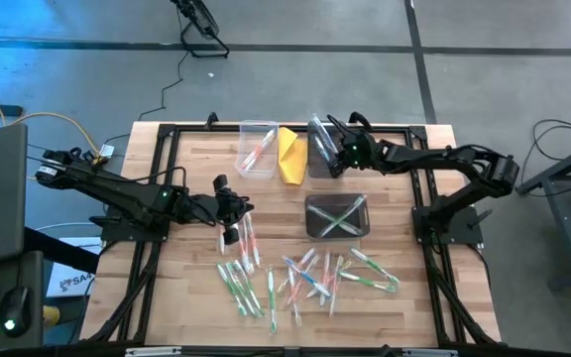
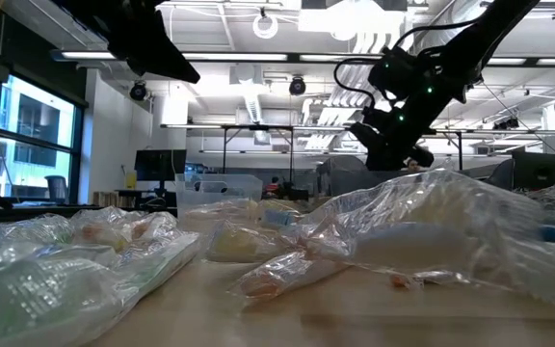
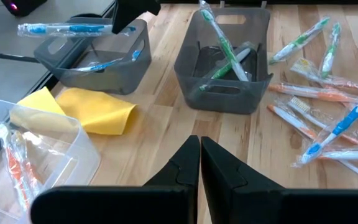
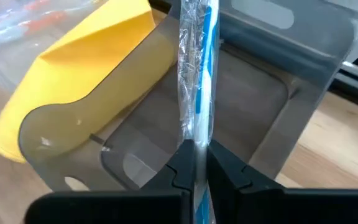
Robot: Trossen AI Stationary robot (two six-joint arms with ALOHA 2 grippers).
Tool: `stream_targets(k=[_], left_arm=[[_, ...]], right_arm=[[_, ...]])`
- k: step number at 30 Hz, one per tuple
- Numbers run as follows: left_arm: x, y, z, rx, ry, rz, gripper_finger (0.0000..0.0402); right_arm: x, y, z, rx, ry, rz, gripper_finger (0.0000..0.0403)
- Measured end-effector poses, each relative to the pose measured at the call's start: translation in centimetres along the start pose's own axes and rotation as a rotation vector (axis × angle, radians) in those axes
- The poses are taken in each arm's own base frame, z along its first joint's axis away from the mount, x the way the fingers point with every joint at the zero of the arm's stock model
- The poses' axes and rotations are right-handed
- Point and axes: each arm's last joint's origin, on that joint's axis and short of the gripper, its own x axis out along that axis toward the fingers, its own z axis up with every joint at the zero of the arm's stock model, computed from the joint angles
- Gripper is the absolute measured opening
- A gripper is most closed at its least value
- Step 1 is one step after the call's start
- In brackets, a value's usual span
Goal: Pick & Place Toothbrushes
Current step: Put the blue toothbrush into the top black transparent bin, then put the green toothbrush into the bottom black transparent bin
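Nearest the front edge of the surface [image 1: 186,297], wrapped toothbrushes [image 1: 305,278] lie scattered. Behind them the left end effector [image 3: 199,163] hangs with its fingers pressed together, holding nothing. Further back stands a grey bin [image 1: 337,216] with green brushes inside. At the back, the right end effector [image 4: 196,163] pinches a blue toothbrush [image 4: 199,68] over the far grey bin [image 4: 272,93], beside a yellow cloth [image 4: 86,56]. The slippery wrapper could catch on the rim, dropping the brush outside.
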Motion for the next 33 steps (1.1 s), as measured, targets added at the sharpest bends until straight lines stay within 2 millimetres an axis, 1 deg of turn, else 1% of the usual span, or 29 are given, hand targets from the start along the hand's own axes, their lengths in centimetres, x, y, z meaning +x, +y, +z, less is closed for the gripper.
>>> stream_targets(k=[3,11,15,20,24,28,33], left_arm=[[0.0,0.0,0.0,0.000,0.000,0.000,0.0010],[0.0,0.0,0.0,0.000,0.000,0.000,0.0010],[0.0,0.0,0.0,0.000,0.000,-0.001,0.0010],[0.0,0.0,0.0,0.000,0.001,-0.002,0.0010],[0.0,0.0,0.0,0.000,0.002,-0.003,0.0010],[0.0,0.0,0.0,0.001,0.003,-0.003,0.0010],[0.0,0.0,0.0,0.001,0.003,-0.003,0.0010]], right_arm=[[0.0,0.0,0.0,-0.002,-0.001,-0.004,0.0036],[0.0,-0.2,0.1,-0.001,-0.020,-0.052,0.0133],[-0.2,-0.1,0.3,0.002,-0.030,-0.027,0.0159],[-1.9,0.4,1.1,0.007,-0.065,0.090,0.0159],[-4.3,1.2,1.8,-0.057,-0.101,0.247,0.0144],[-6.7,1.7,1.5,-0.152,-0.066,0.407,0.0126],[-9.3,2.0,0.8,-0.192,-0.006,0.539,0.0102]])
